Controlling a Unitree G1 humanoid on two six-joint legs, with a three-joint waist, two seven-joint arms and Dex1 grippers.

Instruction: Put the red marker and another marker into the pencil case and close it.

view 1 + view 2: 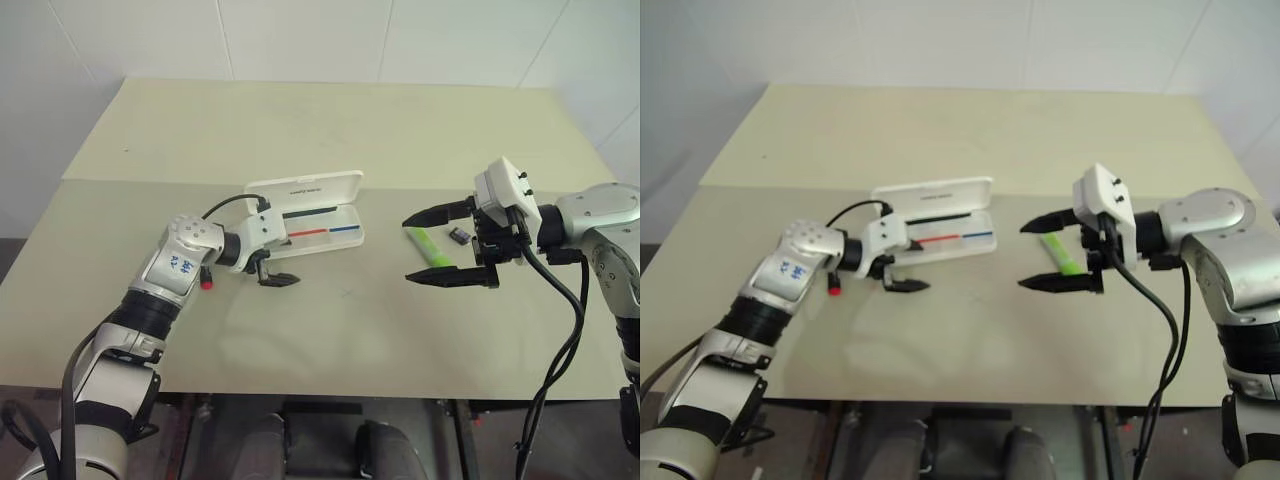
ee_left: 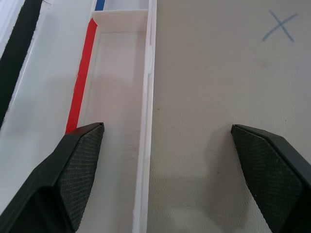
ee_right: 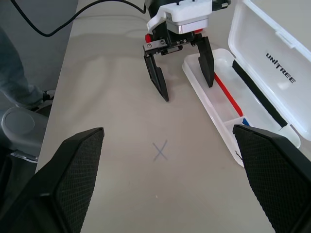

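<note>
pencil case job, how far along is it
Done: the pencil case lies open, thin tape strips inside. In hand: nothing; the left gripper is open straddling its near wall, and the right gripper hangs open. Left: the red marker and the green highlighter lie on the table, and the lid needs closing.

Pale beige table (image 1: 330, 130) against white tiled wall (image 1: 300, 40), evenly lit.

— What colours am I looking at?
— I see a white case (image 1: 310, 190) with dark lettering on its lid, and red, blue and black tape strips inside.
— The markers?
— A lime-green marker (image 1: 429, 247); a red one (image 1: 207, 283). Black fingers (image 2: 80, 160), a pale beige table (image 1: 300, 130) with a blue X (image 3: 160, 151).
</note>
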